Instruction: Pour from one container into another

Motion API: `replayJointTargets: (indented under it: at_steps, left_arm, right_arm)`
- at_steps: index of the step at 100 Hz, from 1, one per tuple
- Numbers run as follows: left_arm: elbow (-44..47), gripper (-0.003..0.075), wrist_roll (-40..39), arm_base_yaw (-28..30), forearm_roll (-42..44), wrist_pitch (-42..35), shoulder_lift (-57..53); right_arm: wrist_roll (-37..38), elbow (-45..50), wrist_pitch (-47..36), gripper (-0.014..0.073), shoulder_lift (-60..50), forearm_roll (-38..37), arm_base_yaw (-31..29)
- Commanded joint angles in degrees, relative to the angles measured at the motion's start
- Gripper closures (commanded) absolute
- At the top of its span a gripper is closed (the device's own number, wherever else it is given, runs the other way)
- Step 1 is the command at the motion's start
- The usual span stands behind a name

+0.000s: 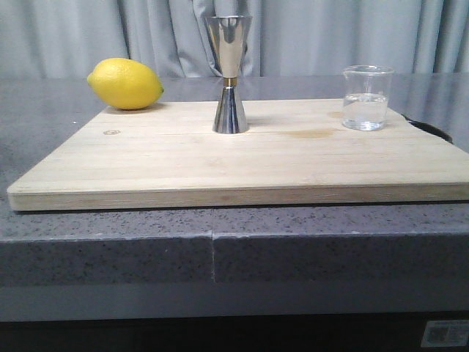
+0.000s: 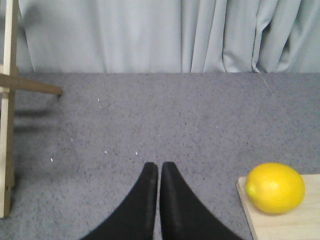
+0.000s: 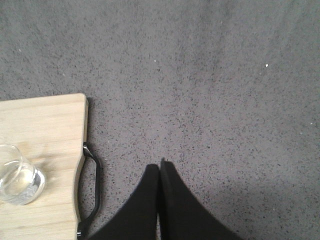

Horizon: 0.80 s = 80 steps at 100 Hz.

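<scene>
The clear glass beaker with clear liquid stands at the far right of the wooden board; the right wrist view shows the beaker from above. The steel jigger stands upright at the board's back middle. Neither arm shows in the front view. My left gripper is shut and empty over the grey counter, left of the board. My right gripper is shut and empty over the counter, beside the board's right edge and apart from the beaker.
A yellow lemon lies at the board's far left corner, also the lemon near my left gripper. A black handle runs along the board's right edge. A wooden frame stands left of my left gripper. Grey curtains hang behind.
</scene>
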Motion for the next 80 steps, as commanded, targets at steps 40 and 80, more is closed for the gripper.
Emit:
replayJointTargets:
  at_steps: [40,80]
  left_arm:
    - [-2.08,0.0738,11.66,-9.22,-3.50,-19.75,2.85]
    - [8.32,0.0738,23.21,-32.74,-6.79,-36.04,5.33]
  right_arm:
    - [-5.50,-2.18,-11.08,0.0666,-0.46,-2.10,-0.02]
    - [-7.87,5.43,-20.33,0.0666,-0.46,-0.10,0.67]
